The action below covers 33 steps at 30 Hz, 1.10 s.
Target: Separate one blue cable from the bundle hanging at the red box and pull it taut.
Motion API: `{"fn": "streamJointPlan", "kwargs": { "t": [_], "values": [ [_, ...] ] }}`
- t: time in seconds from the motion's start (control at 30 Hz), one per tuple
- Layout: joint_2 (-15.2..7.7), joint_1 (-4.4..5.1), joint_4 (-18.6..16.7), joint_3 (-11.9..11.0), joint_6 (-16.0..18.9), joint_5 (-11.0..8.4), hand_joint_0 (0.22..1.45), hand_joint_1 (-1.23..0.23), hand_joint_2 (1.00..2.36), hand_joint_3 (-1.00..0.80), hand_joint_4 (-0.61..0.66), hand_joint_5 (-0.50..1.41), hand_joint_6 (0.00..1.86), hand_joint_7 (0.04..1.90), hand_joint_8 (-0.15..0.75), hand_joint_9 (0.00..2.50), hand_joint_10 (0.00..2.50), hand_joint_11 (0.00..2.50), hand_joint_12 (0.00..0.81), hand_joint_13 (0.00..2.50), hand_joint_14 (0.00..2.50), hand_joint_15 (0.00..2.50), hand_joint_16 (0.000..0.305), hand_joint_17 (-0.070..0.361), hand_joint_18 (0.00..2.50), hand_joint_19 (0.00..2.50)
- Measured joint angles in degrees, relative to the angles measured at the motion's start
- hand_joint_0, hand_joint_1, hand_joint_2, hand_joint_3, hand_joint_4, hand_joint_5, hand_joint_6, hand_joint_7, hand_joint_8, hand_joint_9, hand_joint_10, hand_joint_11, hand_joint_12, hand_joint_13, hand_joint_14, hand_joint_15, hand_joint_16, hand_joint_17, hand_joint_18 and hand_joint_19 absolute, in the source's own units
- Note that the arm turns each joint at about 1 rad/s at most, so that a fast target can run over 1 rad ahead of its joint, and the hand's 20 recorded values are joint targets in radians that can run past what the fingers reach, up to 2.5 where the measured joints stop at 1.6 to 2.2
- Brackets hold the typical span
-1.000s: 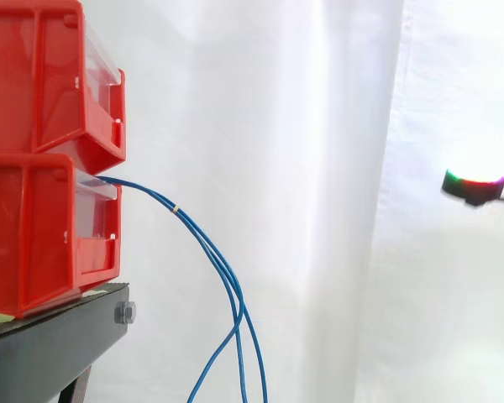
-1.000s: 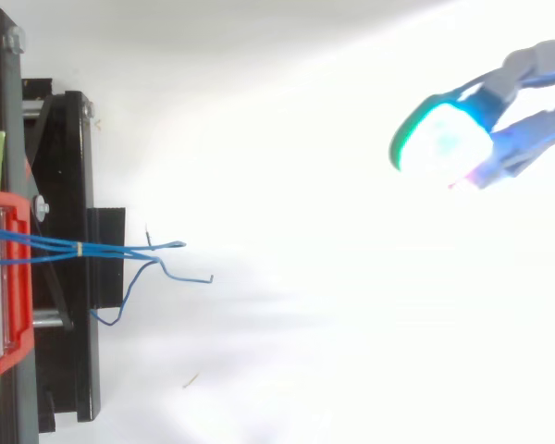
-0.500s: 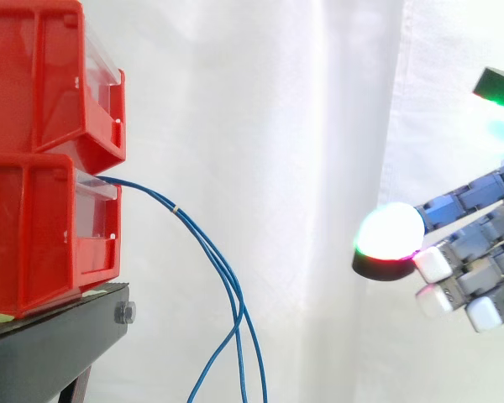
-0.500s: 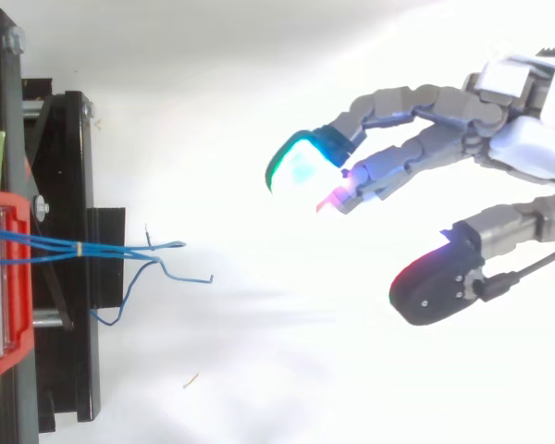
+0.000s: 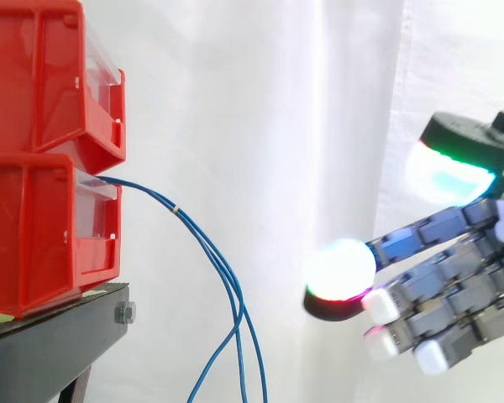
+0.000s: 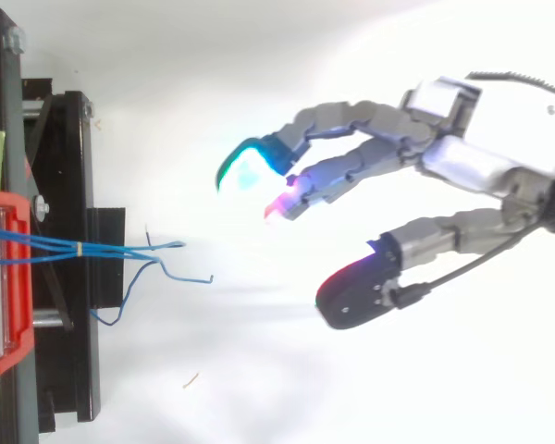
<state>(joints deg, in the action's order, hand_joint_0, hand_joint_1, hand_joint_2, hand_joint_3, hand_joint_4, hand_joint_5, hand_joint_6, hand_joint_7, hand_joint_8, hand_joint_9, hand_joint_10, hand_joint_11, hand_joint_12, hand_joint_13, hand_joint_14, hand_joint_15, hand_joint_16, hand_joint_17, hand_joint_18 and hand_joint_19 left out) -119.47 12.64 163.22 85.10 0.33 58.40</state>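
Robot hand [image 5: 454,290]: right side of frame in both views, spread wide, thumb set apart from the fingers, holding nothing, well apart from the cables
Fingertips [image 6: 245,166]: glowing pads aimed toward frame left, level with the hanging loop in the side view
Blue cable bundle [image 5: 223,269]: leaving the front of the lower red box [image 5: 42,235] at frame left, arcing down and rightward, then out through the bottom edge; in the top view, fanned into separate ends just past the black stand [image 6: 65,277]
Pale band [image 5: 175,208]: tied round the strands just beyond the box, keeping them tight together there
Handling: probably thin, light and limp with a little spring; smooth jacket, likely slippery between thick pads; easy to drag until the slack runs out
Where to take hold: best judged below the band, low in the side view, on the strand bowed away from the others; firm pinch between thumb and fingertip
Risk: two strands caught at once, or the cable sliding through the pinch
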Motion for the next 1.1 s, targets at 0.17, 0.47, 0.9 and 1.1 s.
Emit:
{"fn": "streamJointPlan", "kwargs": {
  "t": [0.17, 0.47, 0.9, 1.1],
  "values": [
    [-2.28, 0.18, -0.73, -2.44, -0.38, -0.06, 0.52, -0.83, 1.00, -0.50, 0.21, -0.18, 0.50, 0.75, 0.307, 0.79, 0.01, 0.40, 0.328, 0.59, 0.01, 0.24, 0.038, 0.085, 0.53, 0.41],
    [-5.84, 0.14, -5.21, -4.03, -1.25, -0.56, 0.52, -0.82, 1.00, -0.50, 0.21, -0.18, 0.50, 0.75, 0.310, 0.80, 0.01, 0.40, 0.325, 0.60, 0.01, 0.24, 0.037, 0.084, 0.53, 0.41],
    [-9.25, 0.09, -7.75, -6.85, -1.33, -0.26, 0.52, -0.79, 1.00, -0.50, 0.22, -0.18, 0.50, 0.74, 0.313, 0.81, 0.01, 0.40, 0.321, 0.61, 0.01, 0.24, 0.036, 0.082, 0.54, 0.42],
    [-9.49, -0.14, -8.40, -7.07, -1.68, -0.11, 0.52, -0.78, 1.00, -0.50, 0.22, -0.18, 0.50, 0.75, 0.315, 0.82, 0.01, 0.40, 0.321, 0.63, 0.01, 0.24, 0.036, 0.081, 0.55, 0.41]
  ]
}}
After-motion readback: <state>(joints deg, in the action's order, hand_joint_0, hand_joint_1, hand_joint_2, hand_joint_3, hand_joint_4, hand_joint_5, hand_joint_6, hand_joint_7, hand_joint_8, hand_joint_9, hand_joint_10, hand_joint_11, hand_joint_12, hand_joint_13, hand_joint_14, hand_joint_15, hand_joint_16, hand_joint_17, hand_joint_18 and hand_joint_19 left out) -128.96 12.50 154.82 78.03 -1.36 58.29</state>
